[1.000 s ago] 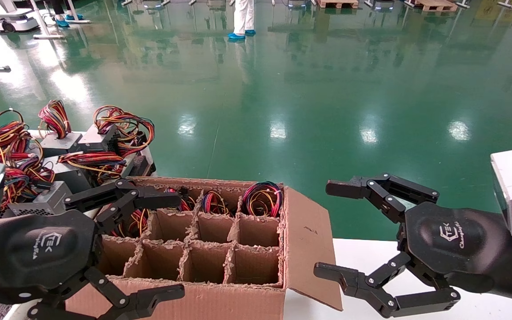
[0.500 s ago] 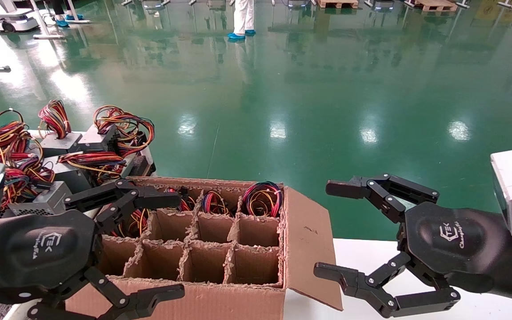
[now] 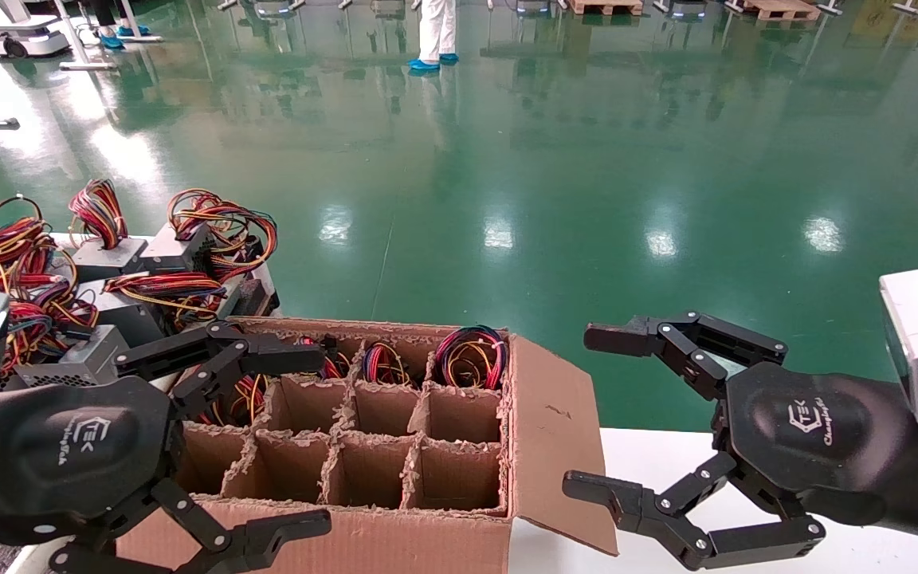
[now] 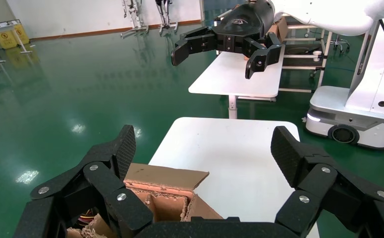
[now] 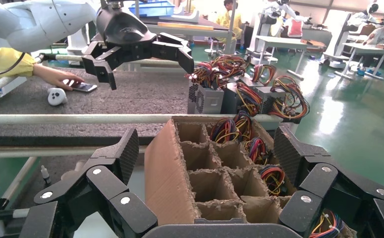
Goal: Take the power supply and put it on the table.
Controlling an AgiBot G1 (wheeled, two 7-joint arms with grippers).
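The power supply (image 3: 471, 357) to be taken sits wires-up in a back cell of the cardboard box (image 3: 395, 478), likely packed that way for an easy lift. Other units (image 3: 108, 279) are already stacked on the grey table (image 5: 145, 94) to the robot's left. The left gripper (image 3: 228, 442) hangs spread wide over the box's left side. The right gripper (image 3: 594, 414), also spread and empty, waits beside the flap. The right wrist view shows the table's felt top and pale rail (image 5: 71, 119).

There is one cardboard box (image 3: 363, 446) with twelve little squares inside, four wire bundles (image 3: 471, 355) show in its far squares, two grippers hang nearby, and one pile of power supplies (image 3: 108, 279) sits beside it.
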